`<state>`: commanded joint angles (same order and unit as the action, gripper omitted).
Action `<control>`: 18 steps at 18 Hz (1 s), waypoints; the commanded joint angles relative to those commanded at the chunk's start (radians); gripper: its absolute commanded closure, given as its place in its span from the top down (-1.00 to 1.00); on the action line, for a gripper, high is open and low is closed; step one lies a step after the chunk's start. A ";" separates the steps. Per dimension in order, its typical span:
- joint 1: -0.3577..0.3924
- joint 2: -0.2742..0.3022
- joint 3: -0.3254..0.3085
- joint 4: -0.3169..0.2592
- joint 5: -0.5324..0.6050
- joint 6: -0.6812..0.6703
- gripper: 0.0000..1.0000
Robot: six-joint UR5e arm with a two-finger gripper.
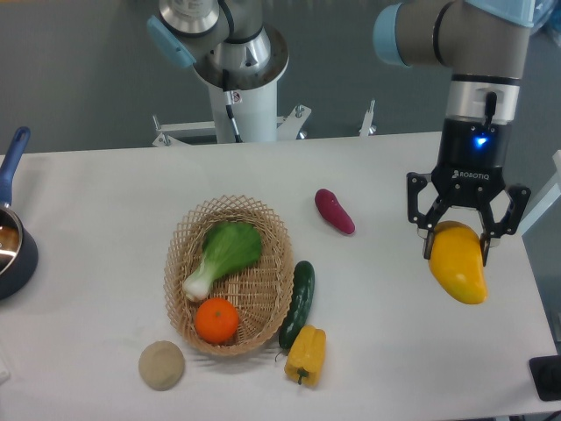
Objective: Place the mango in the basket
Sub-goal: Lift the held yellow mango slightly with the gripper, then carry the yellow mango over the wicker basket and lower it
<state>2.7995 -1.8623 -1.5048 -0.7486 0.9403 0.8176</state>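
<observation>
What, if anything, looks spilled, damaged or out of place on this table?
Nothing stands out. The gripper holds the mango at the table's right side, and the basket sits upright holding a bok choy and an orange.

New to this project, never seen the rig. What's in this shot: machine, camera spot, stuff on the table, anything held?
One picture, from a fixed camera facing the table from the front and above. The machine is a single robot arm; its gripper has two fingers, shut on a mango at the right. On the white table: a wicker basket holding a leafy green and an orange. Beside it lie a cucumber, a yellow pepper, a purple sweet potato and a tan round thing. A pot sits at the left edge.
</observation>
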 joint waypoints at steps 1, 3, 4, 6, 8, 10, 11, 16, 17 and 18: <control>-0.002 0.000 -0.005 0.000 0.003 0.000 -0.22; -0.002 0.000 -0.002 0.000 0.003 0.000 -0.22; -0.002 0.000 0.000 0.000 0.003 -0.002 -0.22; -0.003 -0.002 -0.003 0.000 0.003 -0.002 -0.22; -0.006 0.000 -0.015 -0.002 0.006 0.000 -0.22; -0.008 0.008 -0.044 0.000 0.011 0.015 -0.22; -0.008 0.008 -0.044 -0.002 0.011 0.020 -0.22; -0.018 0.006 -0.071 -0.003 0.015 0.072 -0.22; -0.038 0.005 -0.071 -0.005 0.044 0.077 -0.22; -0.064 0.002 -0.071 -0.005 0.099 0.077 -0.22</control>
<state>2.7354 -1.8607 -1.5754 -0.7532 1.0395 0.8943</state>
